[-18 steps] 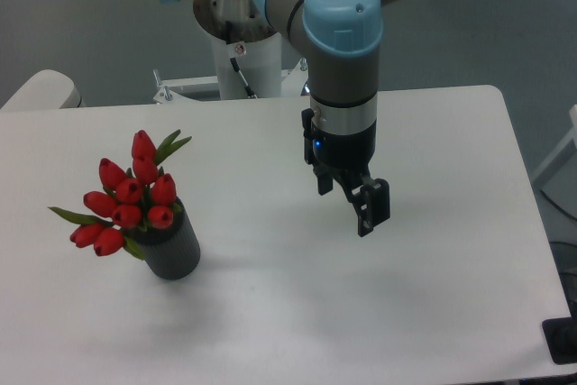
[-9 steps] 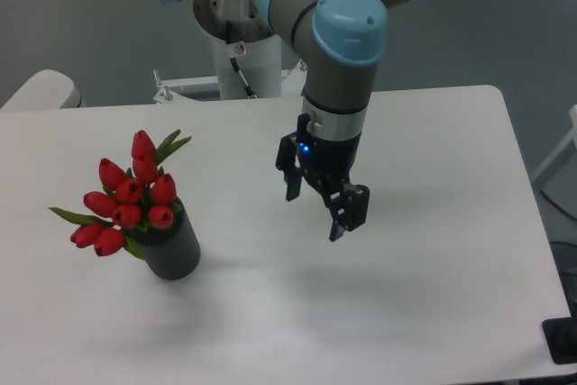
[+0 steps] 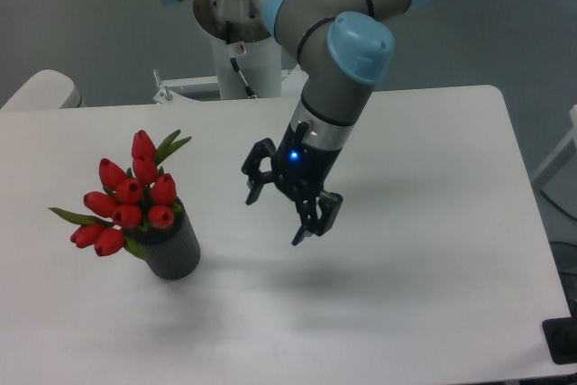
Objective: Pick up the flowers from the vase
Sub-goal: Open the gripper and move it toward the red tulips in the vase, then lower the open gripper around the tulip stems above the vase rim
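Gripper (image 3: 278,215) fingers apart, holding nothing, flowers (image 3: 128,205) standing in vase (image 3: 173,252)

**Nothing legible from my seat**

I find no text, brand or number that I can read in the camera view. A small white sticker with a red mark (image 3: 240,48) sits on the robot's white base column (image 3: 248,65), but whatever it carries is too small and blurred for me to read (it could be a warning label; I cannot tell).
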### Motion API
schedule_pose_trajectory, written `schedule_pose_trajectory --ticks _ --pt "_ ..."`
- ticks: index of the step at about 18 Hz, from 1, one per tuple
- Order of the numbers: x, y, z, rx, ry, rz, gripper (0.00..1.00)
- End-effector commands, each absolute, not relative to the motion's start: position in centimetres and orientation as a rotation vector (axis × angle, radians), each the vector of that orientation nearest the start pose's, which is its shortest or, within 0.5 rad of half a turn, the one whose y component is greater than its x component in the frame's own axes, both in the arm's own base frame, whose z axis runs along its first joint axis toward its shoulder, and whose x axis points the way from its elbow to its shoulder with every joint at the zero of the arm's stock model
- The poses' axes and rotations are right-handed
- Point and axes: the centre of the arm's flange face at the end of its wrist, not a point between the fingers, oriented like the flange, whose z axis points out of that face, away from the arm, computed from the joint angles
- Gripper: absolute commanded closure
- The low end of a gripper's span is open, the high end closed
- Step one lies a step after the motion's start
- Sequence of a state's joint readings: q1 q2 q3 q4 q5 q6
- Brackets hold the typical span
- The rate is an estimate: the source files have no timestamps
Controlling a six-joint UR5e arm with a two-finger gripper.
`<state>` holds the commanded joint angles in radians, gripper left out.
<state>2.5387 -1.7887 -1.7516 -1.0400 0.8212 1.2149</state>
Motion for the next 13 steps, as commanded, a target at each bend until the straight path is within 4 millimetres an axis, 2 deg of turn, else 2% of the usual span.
schedule_pose_trajectory --ticks 4,7,13 --pt "-33.2 47.3 35.4 -2.263 0.307 -0.408 0.0" --pt "-32.1 46.6 34.7 -2.238 0.315 -0.419 0.0" --pt "-29.6 48.2 35.5 -2.107 0.387 -0.437 0.0"
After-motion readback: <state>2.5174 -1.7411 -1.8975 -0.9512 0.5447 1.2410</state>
